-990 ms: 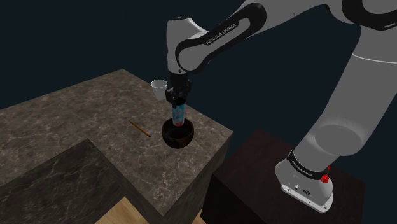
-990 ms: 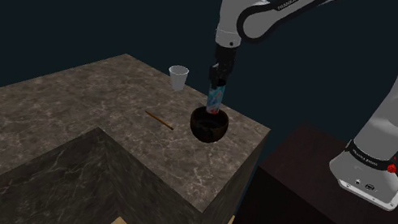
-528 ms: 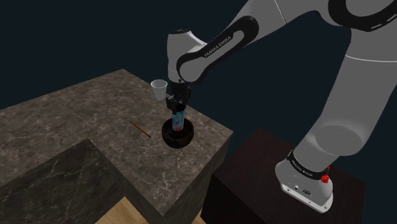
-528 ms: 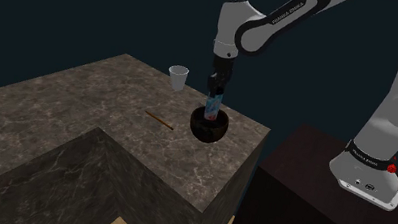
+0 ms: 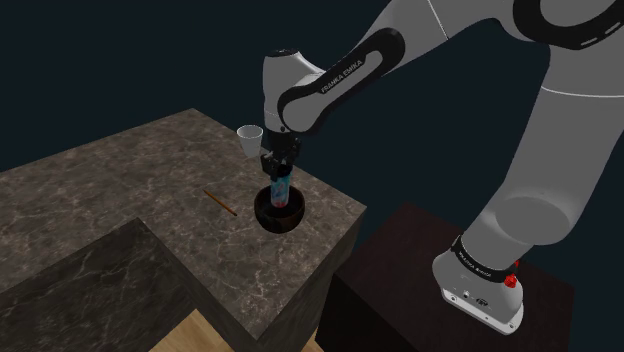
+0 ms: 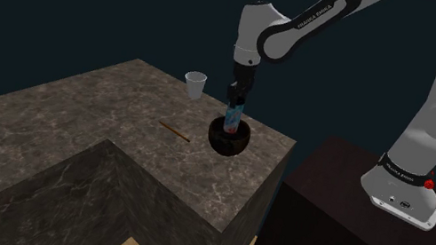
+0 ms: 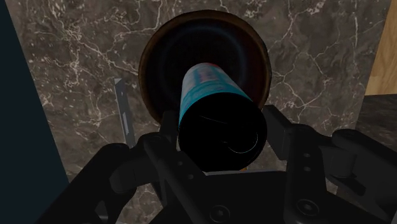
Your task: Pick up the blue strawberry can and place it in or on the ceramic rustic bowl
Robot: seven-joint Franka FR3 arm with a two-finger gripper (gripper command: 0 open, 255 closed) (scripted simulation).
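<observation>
White Franka arm (image 5: 560, 130), dark at the joints, all black at the pincer (image 5: 279, 175).
From where I stand, the links are fat, rounded white shells, with glossy black bands (image 5: 300, 100) curving round each joint. Dark "FRANKA EMIKA" lettering (image 5: 340, 75) runs along the pale panel on the forearm. A dark ring (image 5: 478, 258) with small white print circles the column above the pale grey foot (image 5: 480, 300), which carries a red knob (image 5: 512, 282). Seen close, the pincer's housing is matt black and blocky, with round screw heads (image 7: 219, 210) sunk in.
</observation>
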